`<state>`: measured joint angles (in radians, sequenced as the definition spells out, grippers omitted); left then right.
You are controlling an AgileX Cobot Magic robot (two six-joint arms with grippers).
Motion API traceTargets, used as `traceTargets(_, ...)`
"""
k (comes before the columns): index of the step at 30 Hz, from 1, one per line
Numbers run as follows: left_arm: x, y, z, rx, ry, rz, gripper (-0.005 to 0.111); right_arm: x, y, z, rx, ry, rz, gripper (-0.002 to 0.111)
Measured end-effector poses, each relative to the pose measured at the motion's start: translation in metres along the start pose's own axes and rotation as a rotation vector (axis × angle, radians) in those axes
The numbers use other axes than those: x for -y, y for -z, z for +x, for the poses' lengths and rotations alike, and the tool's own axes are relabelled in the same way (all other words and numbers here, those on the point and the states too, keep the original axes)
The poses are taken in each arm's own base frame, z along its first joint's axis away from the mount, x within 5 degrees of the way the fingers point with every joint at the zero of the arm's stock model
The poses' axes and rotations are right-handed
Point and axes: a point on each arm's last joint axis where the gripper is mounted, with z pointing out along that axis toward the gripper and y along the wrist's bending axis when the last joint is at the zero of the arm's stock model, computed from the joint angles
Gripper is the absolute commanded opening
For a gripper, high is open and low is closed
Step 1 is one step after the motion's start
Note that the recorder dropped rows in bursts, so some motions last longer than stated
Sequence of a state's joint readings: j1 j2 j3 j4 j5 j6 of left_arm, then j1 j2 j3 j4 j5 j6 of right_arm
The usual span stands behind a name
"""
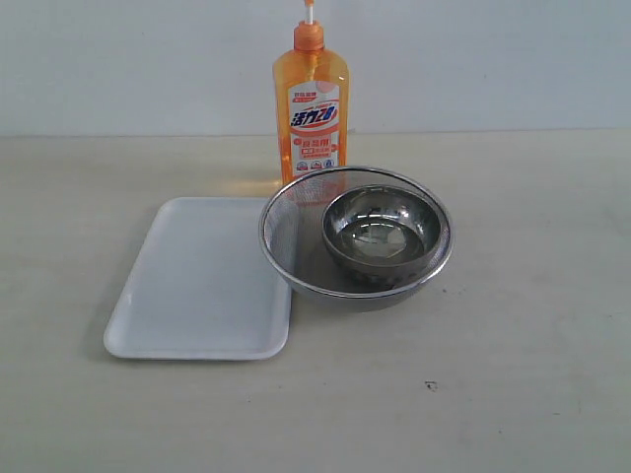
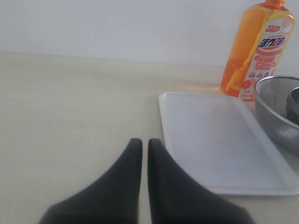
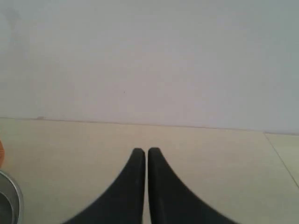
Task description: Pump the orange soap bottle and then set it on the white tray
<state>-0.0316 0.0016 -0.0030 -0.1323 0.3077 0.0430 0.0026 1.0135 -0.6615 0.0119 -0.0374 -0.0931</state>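
Orange soap bottle (image 1: pixel 312 108) flat-sided, translucent; white tray (image 1: pixel 202 281) rect. w/ rounded corners.

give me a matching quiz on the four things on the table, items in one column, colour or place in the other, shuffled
1 bottle
2 tray
3 bowl
4 strainer

a inside the strainer
b white, flat, beside the strainer
c orange, upright behind the strainer
d steel mesh, holds the bowl

Pairs: 1-c, 2-b, 3-a, 4-d
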Motion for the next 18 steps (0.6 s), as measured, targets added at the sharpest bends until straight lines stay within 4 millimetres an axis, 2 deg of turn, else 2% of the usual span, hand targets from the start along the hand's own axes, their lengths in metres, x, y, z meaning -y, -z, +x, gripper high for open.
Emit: traceTargets(18,0.0,0.0,0.0,0.0,0.0,0.0,0.005,0.001,-0.058,-0.017,-0.059,0.066,-0.007,0.0)
